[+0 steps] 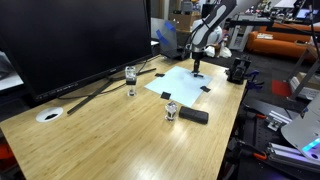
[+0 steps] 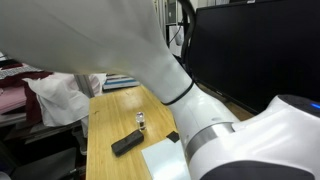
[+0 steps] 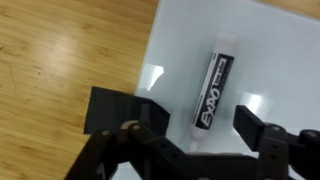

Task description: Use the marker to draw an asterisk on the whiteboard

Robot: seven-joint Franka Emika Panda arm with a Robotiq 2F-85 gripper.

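Observation:
The marker [image 3: 212, 90], a white barrel with a black EXPO label, lies flat on the whiteboard [image 3: 260, 50] in the wrist view. My gripper [image 3: 200, 124] is open just above it, with one finger on each side of the marker's lower end and not touching it. In an exterior view the gripper [image 1: 197, 67] hangs over the far part of the whiteboard [image 1: 180, 84], a pale sheet with black pieces at its edges. The marker is too small to make out there. A corner of the whiteboard [image 2: 163, 160] shows in an exterior view behind the arm.
A black piece at mid-edge holds the sheet to the wooden table [image 1: 110, 135]. A glass [image 1: 131, 79], a small jar [image 1: 172, 110], a flat black block [image 1: 195, 116] and a round white disc [image 1: 48, 115] stand nearby. A large monitor [image 1: 75, 40] lines the back.

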